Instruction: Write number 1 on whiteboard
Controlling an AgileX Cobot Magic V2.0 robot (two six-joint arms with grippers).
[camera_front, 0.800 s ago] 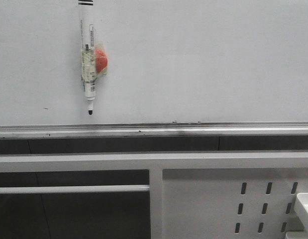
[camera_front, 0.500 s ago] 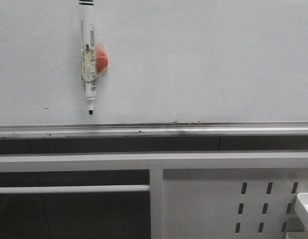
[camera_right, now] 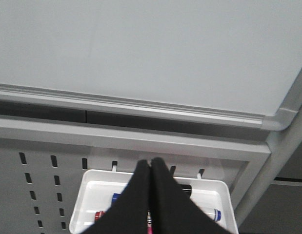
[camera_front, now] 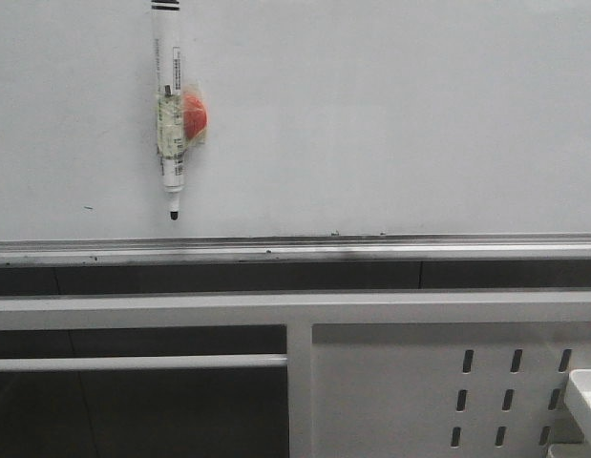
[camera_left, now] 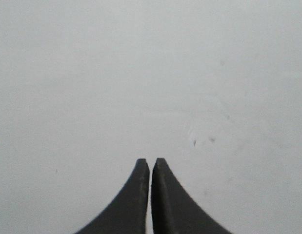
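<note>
1. Left gripper (camera_left: 150, 163): fingers pressed together, nothing held, bare whiteboard (camera_left: 151, 73) right ahead of the tips.
2. Right gripper (camera_right: 151, 163): fingers closed too, parked over a white tray (camera_right: 99, 183).
3. No number 1 to be seen.

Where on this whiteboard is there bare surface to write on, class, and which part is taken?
The whiteboard is bare from right of the marker pen to its right edge, down to the tray rail. A narrower bare strip lies left of the pen. The upper left is taken by the pen and its red ball. No stroke shows yet.
</note>
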